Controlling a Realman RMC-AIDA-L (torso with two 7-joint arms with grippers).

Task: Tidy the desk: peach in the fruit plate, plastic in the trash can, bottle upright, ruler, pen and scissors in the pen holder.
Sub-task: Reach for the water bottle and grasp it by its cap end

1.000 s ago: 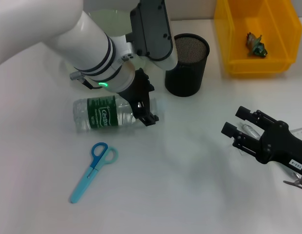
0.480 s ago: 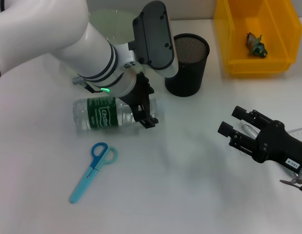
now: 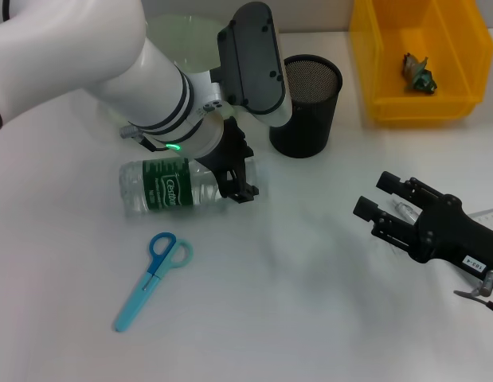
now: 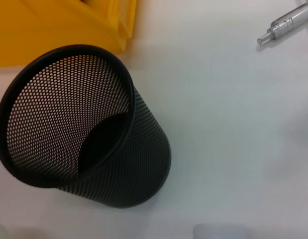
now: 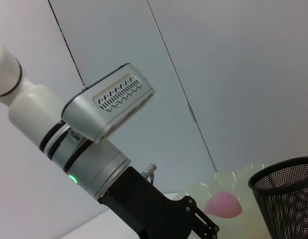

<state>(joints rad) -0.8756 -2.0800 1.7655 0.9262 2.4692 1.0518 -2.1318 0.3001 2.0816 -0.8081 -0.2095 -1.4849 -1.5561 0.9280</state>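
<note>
Left gripper (image 3: 240,185) reaches down onto the clear end of the bottle (image 3: 170,187), which lies on its side on the desk (image 3: 294,302); its fingers look closed around it. Right gripper (image 3: 377,199) hovers with fingers spread above the pen (image 3: 404,211). Scissors (image 3: 153,278) lie near the bottle. Peach (image 5: 223,205) sits in the fruit plate (image 5: 243,181), behind the pen holder (image 3: 304,106).

There were two robot hands: the left hand (image 3: 240,185) and the right hand (image 3: 379,205). One water bottle (image 3: 170,186) lay on the table (image 3: 294,302), with one pair of blue scissors (image 3: 150,278), one black mesh pen holder (image 3: 306,103) and one yellow trash can (image 3: 421,60) holding one scrap of plastic (image 3: 417,72). One pen (image 4: 285,22), one green fruit plate (image 5: 233,191) and one peach (image 5: 223,204) were also there.
</note>
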